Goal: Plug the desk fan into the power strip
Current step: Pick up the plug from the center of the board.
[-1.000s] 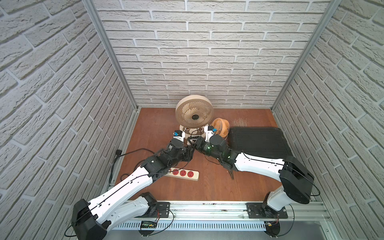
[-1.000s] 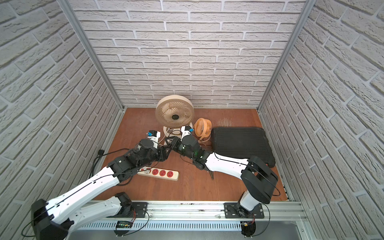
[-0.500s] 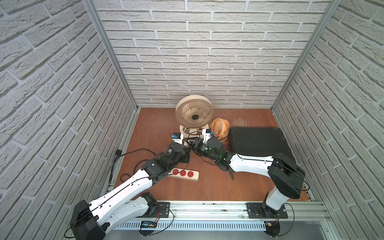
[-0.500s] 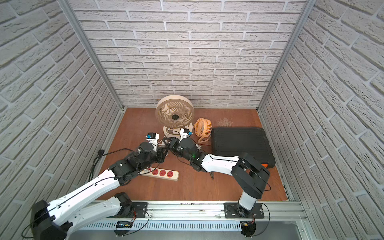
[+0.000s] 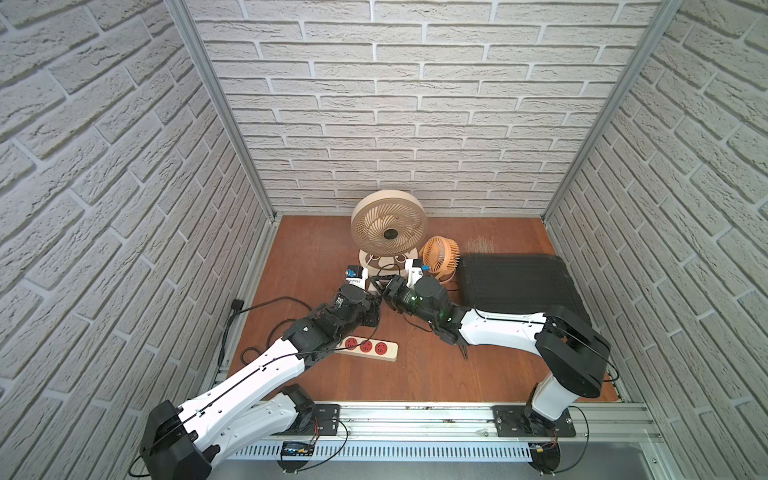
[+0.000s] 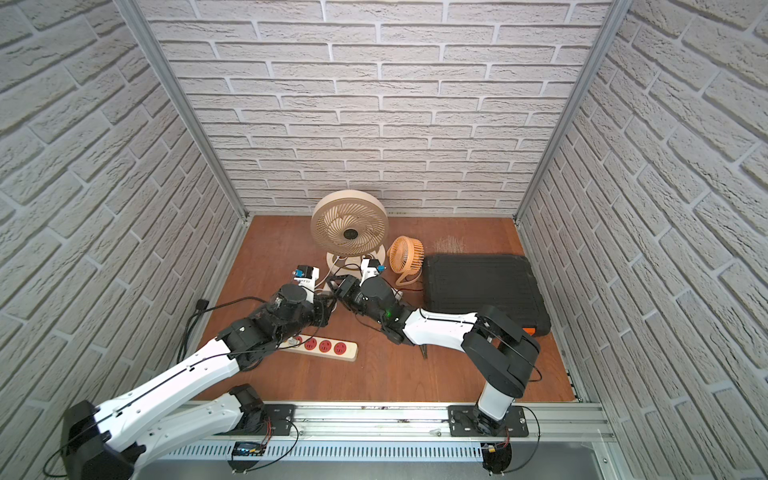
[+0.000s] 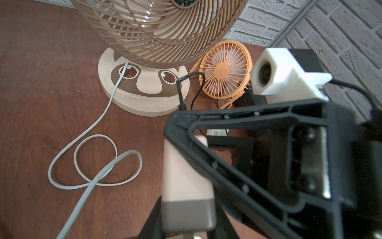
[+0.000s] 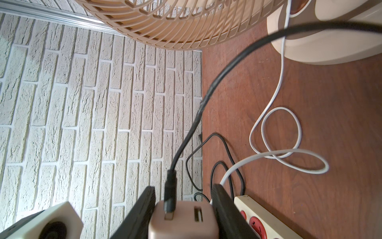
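Right tool point(image 8: 183, 192) and left tool point(image 7: 188, 219) both pinching the pink charger point(image 8: 184, 223), big fan point(image 5: 388, 228) close behind, power strip point(image 5: 374, 349) near, bare desk point(image 5: 415, 374) beside it.

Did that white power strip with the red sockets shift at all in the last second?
No. The power strip lies at the same spot and the same angle relative to the metal front rail in a top view.

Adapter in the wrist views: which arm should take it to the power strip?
Probably left. The left gripper grips the adapter at its grey end, away from the black cable, and the power strip lies just under that arm. The right gripper pinches the cable end.
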{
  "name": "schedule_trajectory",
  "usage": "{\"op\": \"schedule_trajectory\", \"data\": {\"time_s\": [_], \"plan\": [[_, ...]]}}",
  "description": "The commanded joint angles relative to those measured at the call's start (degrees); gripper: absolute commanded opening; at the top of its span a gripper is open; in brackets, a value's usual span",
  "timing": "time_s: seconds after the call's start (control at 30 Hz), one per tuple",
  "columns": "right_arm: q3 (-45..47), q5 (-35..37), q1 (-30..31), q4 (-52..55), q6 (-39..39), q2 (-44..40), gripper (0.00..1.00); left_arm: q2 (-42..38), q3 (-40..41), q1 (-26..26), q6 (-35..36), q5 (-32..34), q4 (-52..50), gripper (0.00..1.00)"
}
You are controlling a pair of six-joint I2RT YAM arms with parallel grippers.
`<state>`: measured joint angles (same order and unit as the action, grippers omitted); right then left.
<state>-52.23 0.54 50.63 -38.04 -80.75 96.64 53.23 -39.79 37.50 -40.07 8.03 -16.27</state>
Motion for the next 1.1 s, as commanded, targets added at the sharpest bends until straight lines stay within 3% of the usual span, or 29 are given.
{"op": "schedule_trajectory", "data": {"time_s": [0.0,0.2,0.43,0.67,0.87,1.07], "plan": [[1.7,-1.6,0.8,-2.0,3.9,-2.9,0.51,-1.7,-3.0,-1.4,1.2,-7.0,5.9,0.0],[3.6,-5.8,-0.9,3.2,14.2,-9.4,0.76,-1.3,-3.7,-7.8,1.3,-24.3,7.2,0.0],[6.5,-11.2,-4.2,16.8,27.7,-21.6,0.99,0.1,-4.0,-12.0,-0.1,-36.4,9.1,0.0],[11.5,-27.1,-11.0,15.1,32.4,-29.4,0.99,1.0,-5.4,-13.0,-2.7,-46.1,12.3,0.0],[11.8,-37.0,-16.4,17.1,34.5,-29.8,0.99,1.8,-7.9,-13.4,-3.8,-52.6,11.8,0.0],[14.3,-45.5,-19.0,2.2,28.8,-27.7,0.98,3.3,-9.8,-13.6,-3.8,-57.0,10.2,0.0]]}}
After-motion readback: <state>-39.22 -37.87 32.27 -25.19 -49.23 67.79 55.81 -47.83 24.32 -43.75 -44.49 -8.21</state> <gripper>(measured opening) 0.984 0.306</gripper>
